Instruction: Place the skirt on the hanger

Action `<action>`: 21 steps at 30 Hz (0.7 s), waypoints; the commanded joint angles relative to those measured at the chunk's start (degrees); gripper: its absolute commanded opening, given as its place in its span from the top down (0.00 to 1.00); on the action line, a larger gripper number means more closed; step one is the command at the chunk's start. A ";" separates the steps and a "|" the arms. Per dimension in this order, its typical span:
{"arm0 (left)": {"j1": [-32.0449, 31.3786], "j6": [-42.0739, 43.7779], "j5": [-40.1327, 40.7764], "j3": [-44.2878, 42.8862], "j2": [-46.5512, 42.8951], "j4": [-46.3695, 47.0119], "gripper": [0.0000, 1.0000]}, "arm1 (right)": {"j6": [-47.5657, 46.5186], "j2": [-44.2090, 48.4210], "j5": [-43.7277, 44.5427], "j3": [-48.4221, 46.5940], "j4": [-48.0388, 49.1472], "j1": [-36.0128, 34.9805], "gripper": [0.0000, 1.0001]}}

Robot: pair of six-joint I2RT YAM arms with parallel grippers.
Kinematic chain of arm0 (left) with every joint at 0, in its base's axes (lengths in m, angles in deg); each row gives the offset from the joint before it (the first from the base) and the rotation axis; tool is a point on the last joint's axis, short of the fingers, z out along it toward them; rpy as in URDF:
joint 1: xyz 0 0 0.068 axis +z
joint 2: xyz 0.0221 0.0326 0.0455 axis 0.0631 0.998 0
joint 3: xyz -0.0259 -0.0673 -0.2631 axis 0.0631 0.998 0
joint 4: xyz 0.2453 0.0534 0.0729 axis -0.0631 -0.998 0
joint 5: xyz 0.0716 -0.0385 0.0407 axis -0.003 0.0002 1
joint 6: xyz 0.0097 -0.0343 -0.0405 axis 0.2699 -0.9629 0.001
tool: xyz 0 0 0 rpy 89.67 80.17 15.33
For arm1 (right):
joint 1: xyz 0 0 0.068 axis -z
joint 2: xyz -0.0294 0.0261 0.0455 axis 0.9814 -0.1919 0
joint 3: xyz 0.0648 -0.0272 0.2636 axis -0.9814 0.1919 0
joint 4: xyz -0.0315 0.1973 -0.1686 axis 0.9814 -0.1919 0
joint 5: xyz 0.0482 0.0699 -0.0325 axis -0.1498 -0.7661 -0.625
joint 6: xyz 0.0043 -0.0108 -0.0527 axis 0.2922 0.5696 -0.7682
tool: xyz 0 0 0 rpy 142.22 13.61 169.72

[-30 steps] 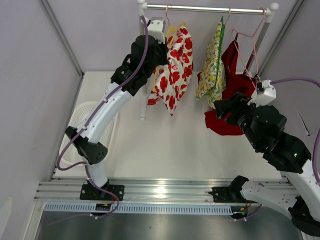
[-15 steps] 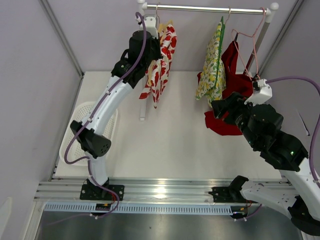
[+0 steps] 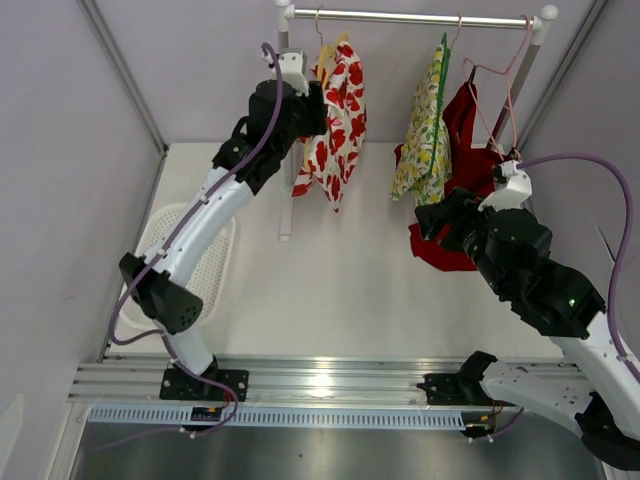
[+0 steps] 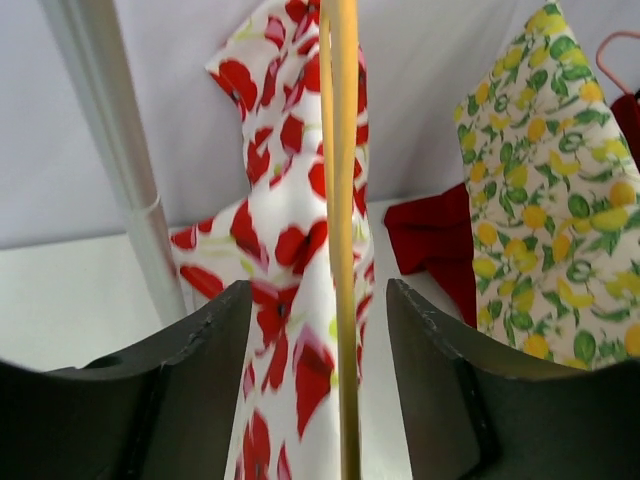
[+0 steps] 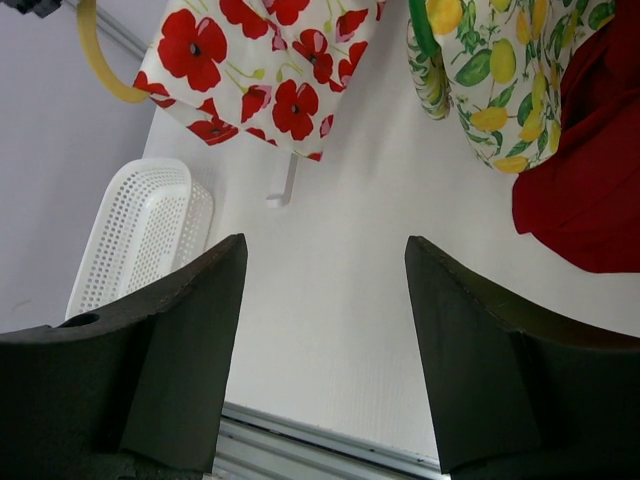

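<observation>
Skirt [image 3: 335, 120], white with red poppies, hangs on a yellow hanger [image 4: 345, 250] hooked at the left end of the metal rail [image 3: 420, 17], clear of the worktop [image 3: 330, 290]. The left gripper [image 4: 318, 288] is raised to it, jaws apart. The hanger bar and the skirt cloth run down between the fingers; the left-wrist view shows a gap on both sides, so it is released, not pinching. The right gripper [image 5: 325, 245] is also spread wide with nothing in it. It is held above the worktop, just in front of a red garment [image 3: 465, 170].

Further right on the same rail: a lemon-print garment [image 3: 428, 120], then the red one on a pink wire hanger [image 3: 505, 90], with its lower part bunched low. A white rack post [image 3: 287, 170] stands beside the skirt.

The worktop is plain off-white and matte. A white perforated basket [image 3: 185, 260] sits at its left edge, partly behind the left arm. An aluminium base rail [image 3: 320, 385] runs along the near edge and carries both arm mounts. Pale lilac wall panels enclose the space on the left, back and right, with grey metal struts [image 3: 125, 75] at the corners.
</observation>
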 commanded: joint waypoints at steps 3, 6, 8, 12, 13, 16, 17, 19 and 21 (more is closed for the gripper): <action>0.17 -1.04 -3.83 8.43 -14.03 3.77 0.36 | -1.51 0.83 -0.80 1.29 1.48 0.23 0.28; 0.17 -2.35 -6.38 14.59 -20.96 4.38 0.34 | -2.48 1.09 -1.50 2.87 1.74 0.32 0.23; -0.01 -3.32 -8.40 21.79 -24.76 4.64 0.34 | -2.83 0.74 -2.82 4.10 2.09 0.32 0.19; -0.88 -6.05 -8.58 36.27 -35.13 6.49 0.33 | -3.10 -0.31 -4.58 6.47 2.80 0.41 0.16; -1.06 -6.31 -8.41 39.79 -39.07 6.23 0.33 | -3.01 -0.49 -5.28 6.91 2.88 0.50 0.16; -1.24 -6.32 -8.15 45.44 -46.19 4.39 0.33 | -3.01 -0.75 -6.25 8.67 3.59 0.58 0.15; -1.24 -6.40 -7.71 49.02 -47.88 3.08 0.33 | -3.01 -0.67 -6.25 9.11 3.68 0.58 0.15; -1.24 -6.49 -8.40 51.42 -51.04 2.01 0.33 | -2.92 -0.14 -5.90 10.60 4.03 0.59 0.15; -1.24 -6.49 -8.93 55.46 -55.35 0.43 0.33 | -2.92 0.91 -5.38 11.74 4.64 0.67 0.14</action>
